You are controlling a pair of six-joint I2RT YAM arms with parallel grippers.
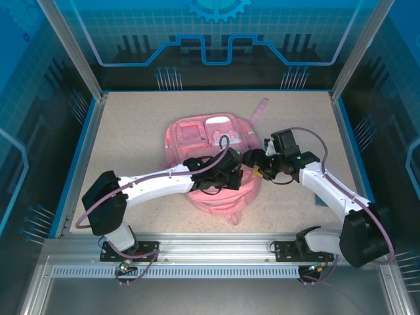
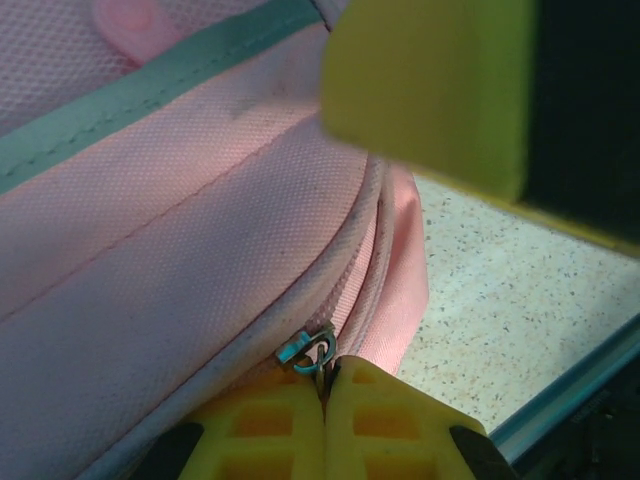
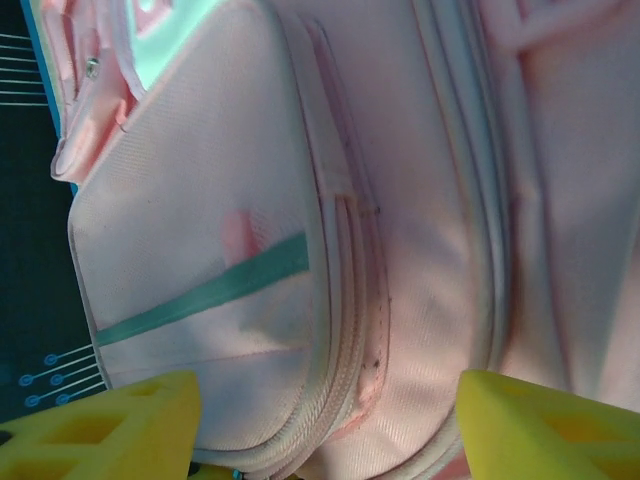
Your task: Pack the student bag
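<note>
Bag: the pink bag is lying near the middle of the bench, pockets facing up, with both my arms reaching over its near right part.
Left fingers: I am pressing my left fingers together on the zip pull, pinching it at the bag's side seam, well above the bench.
Right fingers: I am closing my partly open right fingers over the front pocket, gripping nothing; whether they are touching the fabric I cannot tell.
Stripe: a pale green stripe is running across that pocket.
Spacing: my two sets of fingers are sitting just beside each other, one right finger hanging close above the left pair.
</note>
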